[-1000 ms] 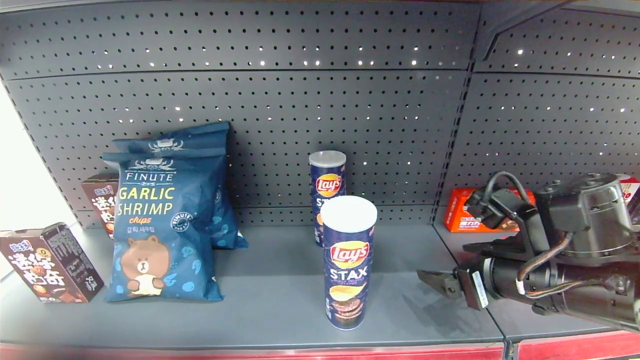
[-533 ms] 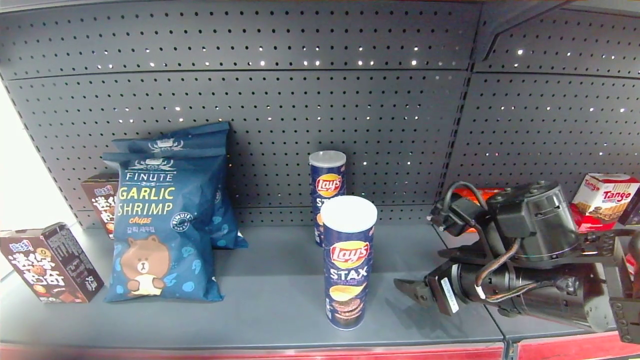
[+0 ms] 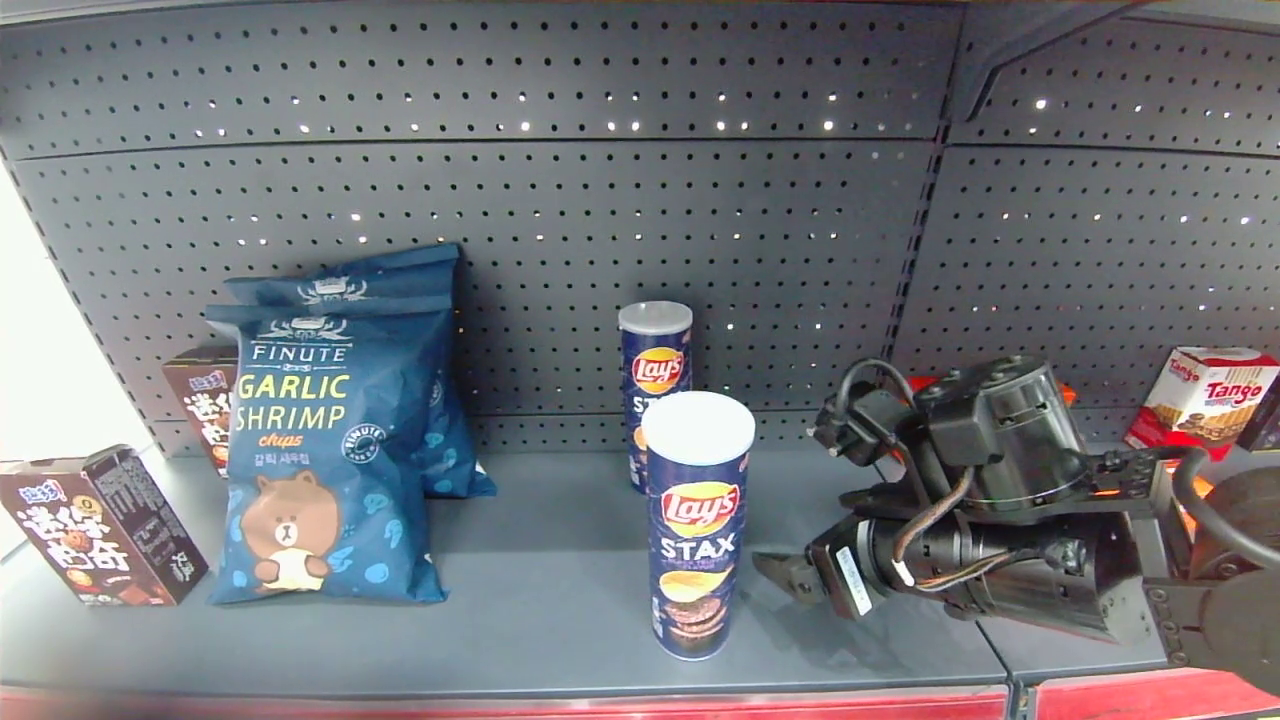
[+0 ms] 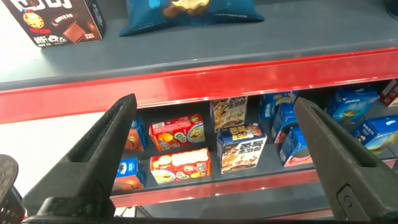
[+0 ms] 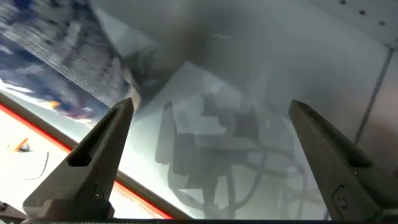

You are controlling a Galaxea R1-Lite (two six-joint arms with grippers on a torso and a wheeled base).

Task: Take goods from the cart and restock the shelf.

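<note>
The right arm [image 3: 1010, 580] extends from the robot's right side and lies nearly level and low, its forearm pointing toward the robot's left. A round joint housing [image 3: 1000, 430] sits on top of the wrist, with a black cable [image 3: 862, 383] looped in front of it. The right gripper [image 5: 211, 106] has its two dark fingers [image 5: 93, 165] spread wide apart. The left gripper [image 4: 214, 102] is held with both fingers [image 4: 93, 162] at one height, likewise spread wide.
</note>
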